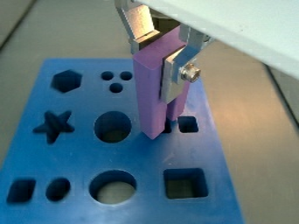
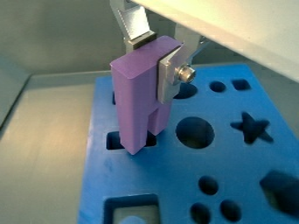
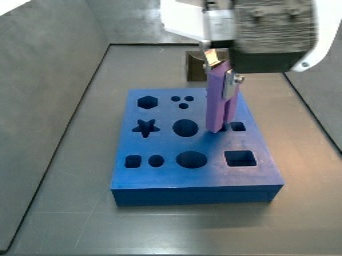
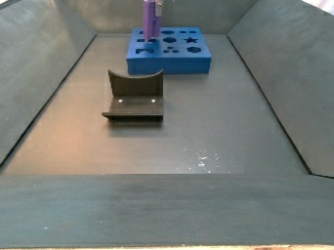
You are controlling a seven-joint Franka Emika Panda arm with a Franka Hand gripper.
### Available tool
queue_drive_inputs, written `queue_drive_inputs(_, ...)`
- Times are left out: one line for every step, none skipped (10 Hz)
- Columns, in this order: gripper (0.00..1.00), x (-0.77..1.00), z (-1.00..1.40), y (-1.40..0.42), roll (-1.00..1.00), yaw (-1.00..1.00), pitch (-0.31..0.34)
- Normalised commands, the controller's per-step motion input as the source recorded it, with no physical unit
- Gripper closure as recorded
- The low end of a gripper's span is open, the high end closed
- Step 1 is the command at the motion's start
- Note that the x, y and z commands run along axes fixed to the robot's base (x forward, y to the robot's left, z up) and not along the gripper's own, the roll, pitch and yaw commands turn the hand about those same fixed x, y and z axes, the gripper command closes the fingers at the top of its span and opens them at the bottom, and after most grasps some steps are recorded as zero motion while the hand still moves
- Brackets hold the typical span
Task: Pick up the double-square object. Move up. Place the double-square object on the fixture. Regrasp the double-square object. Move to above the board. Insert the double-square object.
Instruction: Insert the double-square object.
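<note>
Pincer point(image 4: 151, 3) cropped above the double-square object point(image 4: 150, 20).

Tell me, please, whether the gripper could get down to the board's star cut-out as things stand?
Probably not: the gripper is shut on the upright double-square object, whose lower end would meet the board before the jaws reached the star cut-out.

Dull grey floor point(image 4: 196, 137) — sloped grey walls point(image 4: 39, 88) enclose it, with faint glints of light.

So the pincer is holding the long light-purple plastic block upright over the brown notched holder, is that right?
Not quite. The pincer does hold the long light-purple plastic block upright, but over the large blue board with shaped cut-outs, its lower end at a cut-out. A side view shows the brown notched holder standing apart, nearer the camera.
</note>
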Motion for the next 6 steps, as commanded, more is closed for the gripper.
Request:
queue_drive_inputs(1.0,0.0,-0.03,0.0,0.0,-1.0,-0.023)
queue_drive_inputs(1.0,0.01,0.0,0.0,0.0,-1.0,-0.077)
queue_drive_inputs(1.0,0.03,0.0,0.0,-0.03,-1.0,-0.134)
queue_drive_inputs(1.0,0.03,0.0,0.0,-0.02,-1.0,-0.14)
queue_drive_inputs(1.0,0.04,-0.01,0.0,-0.01,-1.0,-0.154)
queue_drive_inputs(1.0,0.07,-0.05,0.0,0.0,-0.98,-0.126)
